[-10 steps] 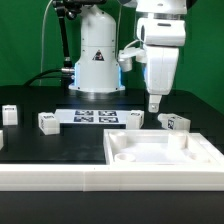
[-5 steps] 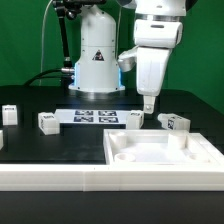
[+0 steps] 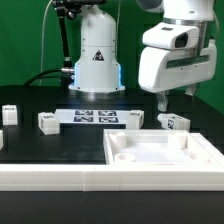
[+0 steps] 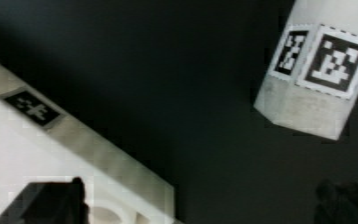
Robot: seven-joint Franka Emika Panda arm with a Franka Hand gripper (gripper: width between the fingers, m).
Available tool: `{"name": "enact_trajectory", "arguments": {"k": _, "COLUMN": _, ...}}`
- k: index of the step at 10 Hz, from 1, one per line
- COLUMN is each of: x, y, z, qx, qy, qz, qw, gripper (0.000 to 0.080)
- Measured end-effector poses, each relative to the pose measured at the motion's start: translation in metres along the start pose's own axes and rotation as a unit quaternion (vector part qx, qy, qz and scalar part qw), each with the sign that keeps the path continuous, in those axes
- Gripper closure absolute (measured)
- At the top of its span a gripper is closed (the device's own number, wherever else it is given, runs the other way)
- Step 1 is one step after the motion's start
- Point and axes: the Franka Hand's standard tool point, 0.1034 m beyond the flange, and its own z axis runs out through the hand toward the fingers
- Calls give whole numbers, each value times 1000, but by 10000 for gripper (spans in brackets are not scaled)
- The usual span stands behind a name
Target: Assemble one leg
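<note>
Several small white legs with tag markers lie on the black table: three at the exterior view's left [image 3: 10, 113] [image 3: 47, 121], one in the middle [image 3: 136, 119] and one at the right [image 3: 175, 122]. My gripper [image 3: 174, 100] hangs open and empty just above the right leg, not touching it. In the wrist view that leg [image 4: 318, 70] lies ahead of the open gripper [image 4: 197, 205], whose dark fingertips [image 4: 51, 205] show at both sides with the panel's corner and table between them.
The large white square panel [image 3: 165, 150] lies in front of the right leg; its edge shows in the wrist view [image 4: 60, 135]. The marker board [image 3: 95, 116] lies by the robot base [image 3: 97, 60]. A white wall [image 3: 60, 178] runs along the front.
The hand has swung toward the exterior view's right and turned, from over the middle leg to over the right leg. The legs and the panel have not moved.
</note>
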Motion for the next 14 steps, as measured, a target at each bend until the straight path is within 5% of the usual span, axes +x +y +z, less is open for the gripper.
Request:
{"name": "enact_trajectory", "arguments": {"k": 7, "x": 1, "y": -18, "z": 16, "qx": 15, "qy": -1, "qz": 90, "qw": 996, "gripper": 151}}
{"name": "enact_trajectory", "arguments": {"k": 14, "x": -4, "y": -39, "z": 21, "qx": 42, "qy": -225, "qz": 81, "qw": 970, "gripper": 151}}
